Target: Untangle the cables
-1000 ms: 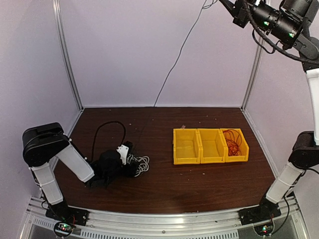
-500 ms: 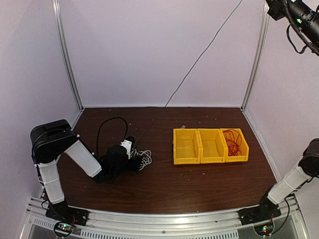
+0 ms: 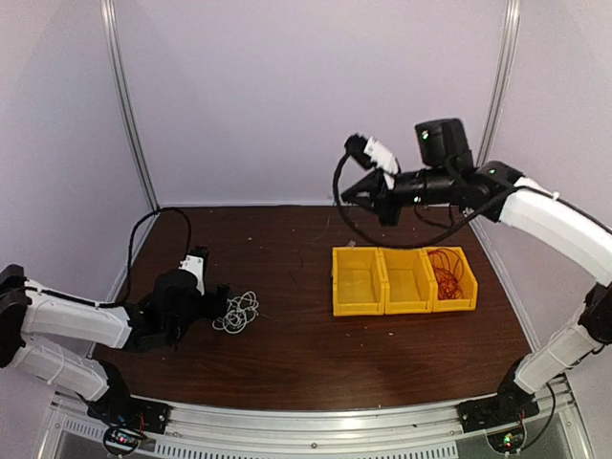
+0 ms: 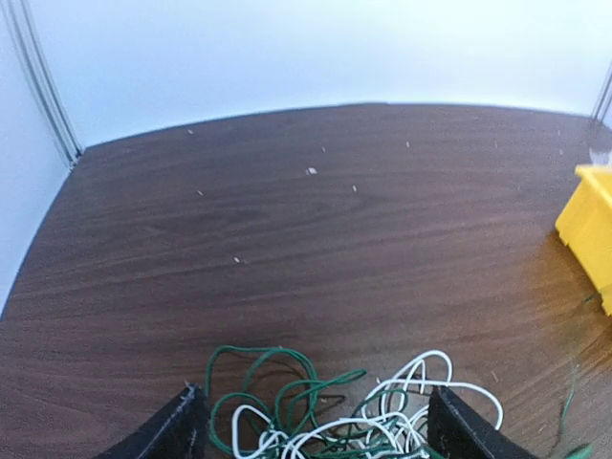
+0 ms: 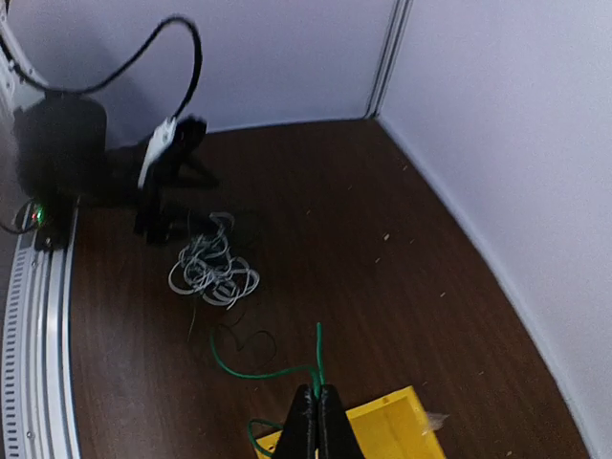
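1. green wire is pinched in the closed right gripper and trails down ahead of its jaws, above the yellow bins.
2. the left gripper stands open, with the tangled cables lying on the table below and ahead of its jaws.
3. risk: nothing pins the cables, so a pull on a joined wire could drag or tighten the knot, or the wire could slip free.

no readable text, labels, brands or numbers anywhere
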Motion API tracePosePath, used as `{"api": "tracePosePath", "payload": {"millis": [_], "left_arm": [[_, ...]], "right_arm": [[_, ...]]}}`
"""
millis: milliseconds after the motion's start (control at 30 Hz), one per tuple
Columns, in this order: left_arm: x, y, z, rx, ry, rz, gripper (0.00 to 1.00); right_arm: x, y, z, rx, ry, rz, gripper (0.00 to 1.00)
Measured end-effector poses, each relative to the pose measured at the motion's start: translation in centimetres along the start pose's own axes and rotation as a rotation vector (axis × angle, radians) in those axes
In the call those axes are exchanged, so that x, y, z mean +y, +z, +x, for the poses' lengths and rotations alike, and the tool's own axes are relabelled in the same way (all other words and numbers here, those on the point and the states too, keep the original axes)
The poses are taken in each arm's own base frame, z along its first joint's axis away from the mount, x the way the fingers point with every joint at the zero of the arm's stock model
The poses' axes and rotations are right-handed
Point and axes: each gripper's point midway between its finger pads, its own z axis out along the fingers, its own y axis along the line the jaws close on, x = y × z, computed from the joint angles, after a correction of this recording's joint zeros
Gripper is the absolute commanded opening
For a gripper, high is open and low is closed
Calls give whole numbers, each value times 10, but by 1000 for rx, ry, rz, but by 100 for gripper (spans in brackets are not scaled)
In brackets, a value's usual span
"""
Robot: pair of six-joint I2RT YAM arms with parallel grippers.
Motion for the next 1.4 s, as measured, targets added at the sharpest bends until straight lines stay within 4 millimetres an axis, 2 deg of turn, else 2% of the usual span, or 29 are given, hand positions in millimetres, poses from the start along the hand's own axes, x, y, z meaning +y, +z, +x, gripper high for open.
{"api": "tracePosePath", "payload": {"millis": [67,100,167,200,233,267,300,333,433,600,733,800,867,1000,1100,1167,1267,1400], "left_arm": [[9,-14,-20,-55,-33,-14,81],[14,-21,-28,-78,-49,-22,81],[22,-29,-32,-95,-65,-40,81],[26,-31,-30,-93,-66,-49,81],[29,-31,-27,-83,-61,-56,80],[30,-31,-23,-73,-54,-59,80],[30,-31,-18,-60,-45,-60,80],[31,-30,-14,-48,-37,-60,80],[28,-27,-7,-28,-20,-48,80],[23,-23,1,0,-5,-32,81],[21,-25,-2,-9,-18,-12,82],[21,-27,-6,-20,-34,-6,82],[22,-30,-10,-29,-54,-3,82],[23,-35,-17,-31,-98,-3,83],[23,-36,-19,-18,-130,-8,84],[24,-36,-18,1,-146,-17,85],[30,-36,-13,37,-169,-43,85],[35,-38,-8,62,-185,-65,85]], "right_arm": [[39,29,81,171,68,-133,0],[57,33,115,243,97,-188,0],[88,31,162,344,134,-269,0],[96,29,173,368,141,-292,0],[103,25,183,389,145,-309,4],[106,22,189,399,142,-315,19],[108,18,194,405,134,-317,31],[110,13,196,412,131,-318,38],[111,5,197,414,94,-315,48],[111,11,189,419,66,-329,50],[117,35,158,365,13,-348,48],[128,52,145,342,-22,-373,45],[144,74,141,338,-47,-410,42],[175,116,157,383,-60,-476,42],[195,142,175,425,-58,-514,52],[207,155,189,449,-54,-534,54],[218,170,207,482,-31,-548,54],[222,190,219,500,4,-544,54]]}}
